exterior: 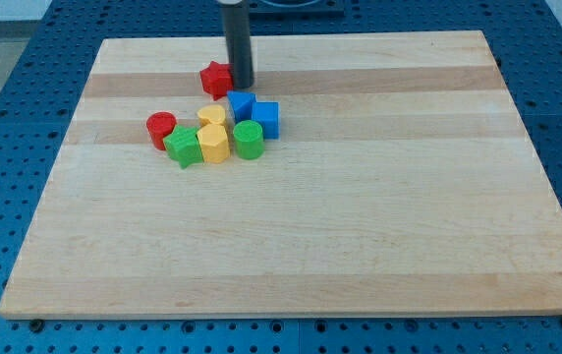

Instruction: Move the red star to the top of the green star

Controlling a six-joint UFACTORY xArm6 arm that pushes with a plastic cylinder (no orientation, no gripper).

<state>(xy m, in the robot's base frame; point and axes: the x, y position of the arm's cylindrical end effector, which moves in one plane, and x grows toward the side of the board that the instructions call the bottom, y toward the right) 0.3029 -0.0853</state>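
Red star-shaped block (216,78) sat in the frame's upper middle on the wooden board (360,197), my tip (243,86) touching its right side, holding nothing; green star-shaped block (183,146) lay lower left.

Blocks bunch tight at the board's (360,246) upper left: red cylinder (161,129), green star (183,146), two yellow blocks (213,141), green cylinder (248,140), two blue blocks (256,113), touching or nearly so, no lane through. Red star (217,78) sits at 1 o'clock of the green star, my tip (244,85) touching its 3 o'clock side; the upper yellow block stands at its 6 o'clock, the blue blocks at its 4 to 5 o'clock. Open wood from 3 through 8 o'clock of the bunch.
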